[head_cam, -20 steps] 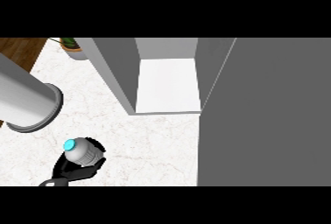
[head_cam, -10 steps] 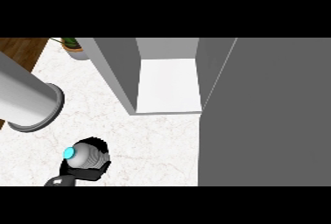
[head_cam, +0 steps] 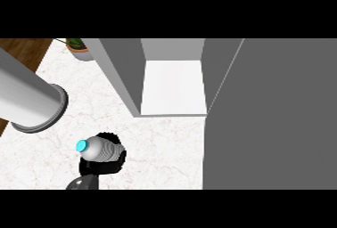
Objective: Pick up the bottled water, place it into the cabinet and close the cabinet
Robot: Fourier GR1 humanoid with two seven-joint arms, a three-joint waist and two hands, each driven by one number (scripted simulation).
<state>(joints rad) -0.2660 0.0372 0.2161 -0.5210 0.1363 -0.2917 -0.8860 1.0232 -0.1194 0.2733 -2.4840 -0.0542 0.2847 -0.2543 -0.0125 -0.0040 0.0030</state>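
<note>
The bottled water (head_cam: 104,150) is a ribbed clear bottle with a cyan cap (head_cam: 81,144), seen from above at the lower left. My left hand (head_cam: 102,165) is shut on it, black fingers curled round its body, over the white marble counter (head_cam: 164,151). The cabinet (head_cam: 121,71) stands open up and to the right, its white inner floor (head_cam: 172,87) showing. The bottle is outside it, short of the front edge. A wide dark grey cabinet panel (head_cam: 270,116) fills the right side. My right hand does not show.
A large grey cylinder (head_cam: 30,102) with a flanged end reaches in from the left edge, above the bottle. A potted plant (head_cam: 79,46) sits at the counter's far corner, with wooden floor (head_cam: 23,49) beyond it.
My left hand has carried the bottle a little to the right, toward the cabinet. The cabinet and the grey cylinder have not moved.
</note>
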